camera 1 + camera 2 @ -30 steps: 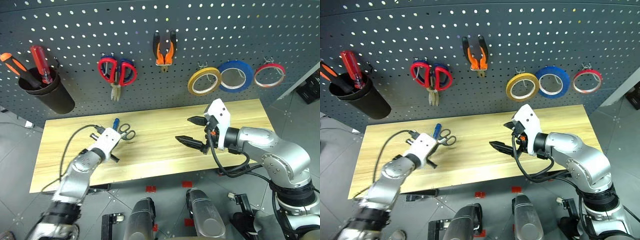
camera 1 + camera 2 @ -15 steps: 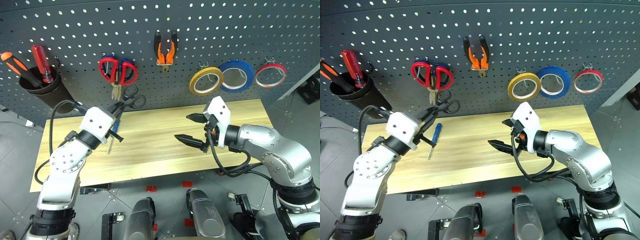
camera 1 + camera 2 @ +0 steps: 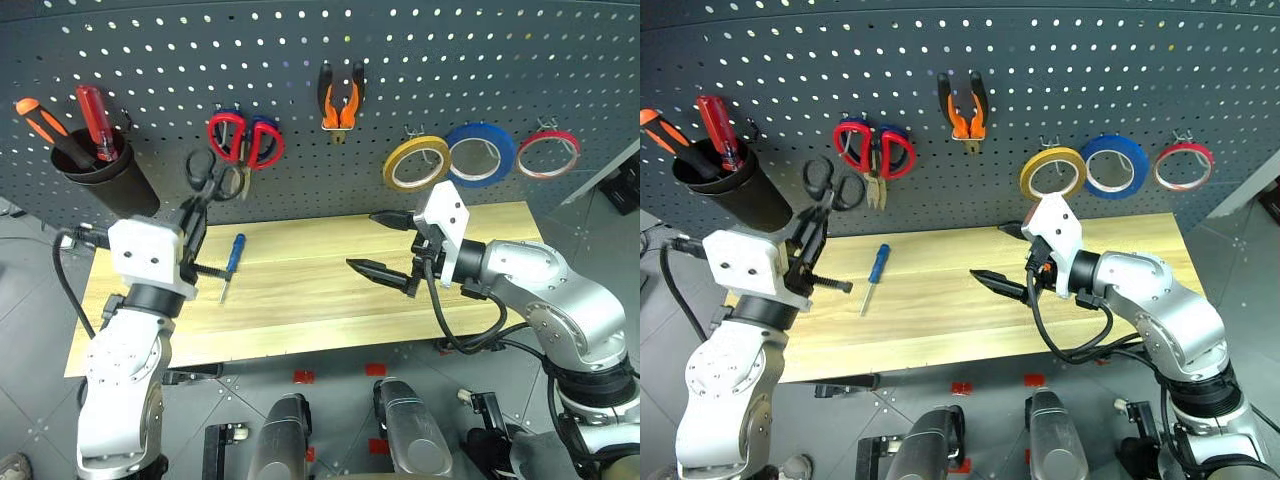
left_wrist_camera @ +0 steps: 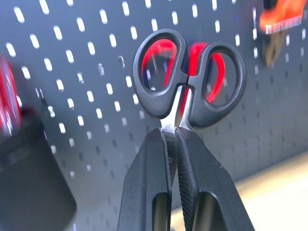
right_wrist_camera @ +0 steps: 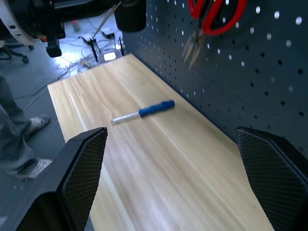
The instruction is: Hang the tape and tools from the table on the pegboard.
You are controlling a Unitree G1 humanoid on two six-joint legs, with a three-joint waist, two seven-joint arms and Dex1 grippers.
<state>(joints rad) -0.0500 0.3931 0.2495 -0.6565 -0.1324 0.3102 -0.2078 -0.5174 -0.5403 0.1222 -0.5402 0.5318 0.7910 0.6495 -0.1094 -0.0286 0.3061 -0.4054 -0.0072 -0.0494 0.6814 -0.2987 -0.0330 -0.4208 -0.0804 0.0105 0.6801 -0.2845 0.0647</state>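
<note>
1. A black cup (image 3: 108,190) is hanging at the far left of the pegboard (image 3: 420,50), holding an orange screwdriver (image 3: 45,128) and a red screwdriver (image 3: 98,122).
2. The left claw (image 4: 174,137) is standing raised in front of the pegboard with its fingers pressed together on the blades of the black scissors (image 3: 208,178); the scissors' loops are pointing up, just left of the red scissors (image 3: 245,142) hanging on the board.
3. The blue screwdriver (image 3: 231,260) is lying on the left part of the counter (image 3: 300,300), near its far edge, apart from both claws.
4. The pliers (image 3: 341,98) are hanging on the pegboard above the counter's middle, handles up.
5. The right claw (image 3: 385,243) is hovering over the right half of the counter with its two fingers spread wide and nothing between them, pointing leftward.
6. The yellow tape (image 3: 416,163) is hanging from a hook on the pegboard, just left of the blue tape (image 3: 479,155), and the red tape (image 3: 550,153) is hanging farthest right.
7. In the right wrist view a person's leg and shoe (image 5: 21,130) are showing beyond the counter's left end.
</note>
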